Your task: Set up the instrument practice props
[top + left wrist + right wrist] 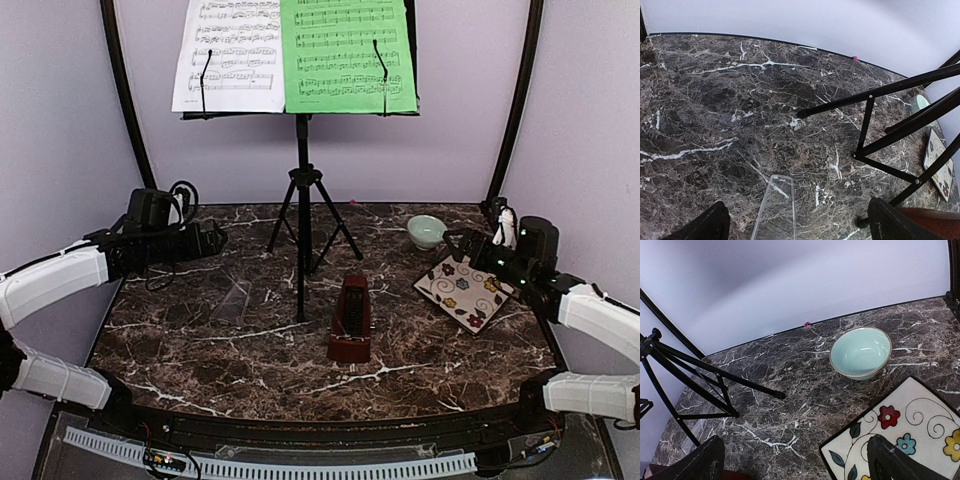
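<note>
**A:** Where do the props stand?

**B:** The music stand [302, 190] is upright at the back middle of the worktop [190, 345], on its three legs. Its desk carries the white sheet [228, 55] on the left and the green sheet [345, 55] on the right. They sit edge to edge, each under a thin black wire clip. The metronome [350, 320] stands on the worktop just right of the stand's near leg, close to it but apart.

**A:** And the arms?

**B:** The left end effector [797, 220] hovers over the left side of the worktop, fingers wide apart, gripping nothing. The right end effector [796, 455] hangs over the right side, fingers likewise spread, with nothing between them.

**A:** What is in the way on the left?

**B:** The tripod legs. In the left wrist view they cross the right half of the picture, between the end effector and the metronome. The metronome's red-brown body only peeps in at the lower right corner. A clear plastic strip [776, 205] lies on the worktop right below that end effector.

**A:** And on the right?

**B:** A square flowered plate [920, 397] lies beneath the right end effector. A pale green bowl [861, 352] sits just beyond the plate's far corner, apart from it. One stand leg points toward the bowl and ends well short of it.
</note>
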